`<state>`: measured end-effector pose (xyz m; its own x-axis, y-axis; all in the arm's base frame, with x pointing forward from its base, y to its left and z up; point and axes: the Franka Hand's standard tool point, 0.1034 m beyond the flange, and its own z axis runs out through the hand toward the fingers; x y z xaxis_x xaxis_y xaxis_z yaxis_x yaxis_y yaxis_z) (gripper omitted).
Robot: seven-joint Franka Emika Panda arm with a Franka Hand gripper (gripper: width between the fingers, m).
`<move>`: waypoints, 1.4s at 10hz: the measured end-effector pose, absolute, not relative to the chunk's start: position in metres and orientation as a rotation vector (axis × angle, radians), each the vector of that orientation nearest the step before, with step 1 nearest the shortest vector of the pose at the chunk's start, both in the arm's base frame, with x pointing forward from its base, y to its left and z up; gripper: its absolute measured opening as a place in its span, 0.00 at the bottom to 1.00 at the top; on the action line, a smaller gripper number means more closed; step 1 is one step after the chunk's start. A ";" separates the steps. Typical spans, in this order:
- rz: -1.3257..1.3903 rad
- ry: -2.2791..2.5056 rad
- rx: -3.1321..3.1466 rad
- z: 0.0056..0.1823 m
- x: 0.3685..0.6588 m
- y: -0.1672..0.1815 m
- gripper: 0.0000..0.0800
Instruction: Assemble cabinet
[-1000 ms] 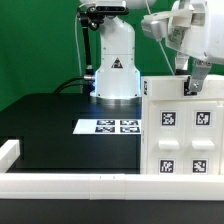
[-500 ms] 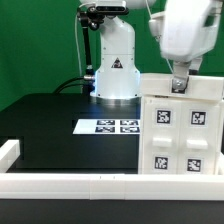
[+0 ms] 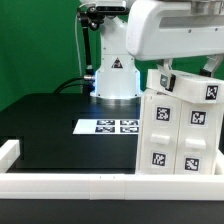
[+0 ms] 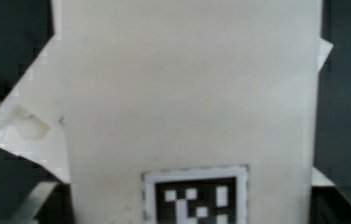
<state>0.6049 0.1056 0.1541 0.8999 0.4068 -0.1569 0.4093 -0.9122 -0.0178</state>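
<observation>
Tilted white cabinet (image 3: 180, 128) at four o'clock on the black desk (image 3: 60, 135), tags facing out; marker board (image 3: 108, 126) flat at centre. Jaws closed on the cabinet's top block, holding it.

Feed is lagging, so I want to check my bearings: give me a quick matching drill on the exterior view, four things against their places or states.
Things:
1. cabinet
2. marker board
3. arm base
4. white rail

Places or states:
A. flat on the black table, middle
B. along the near edge
C. at the exterior view's right, tilted, tags facing the camera
D. upright at the back, before the green backdrop

Pairs: 1-C, 2-A, 3-D, 4-B
</observation>
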 end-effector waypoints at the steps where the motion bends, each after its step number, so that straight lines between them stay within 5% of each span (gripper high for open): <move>1: -0.241 0.530 3.065 0.155 0.605 0.105 0.69; 14: -0.113 -1.531 2.871 0.155 0.616 0.099 0.69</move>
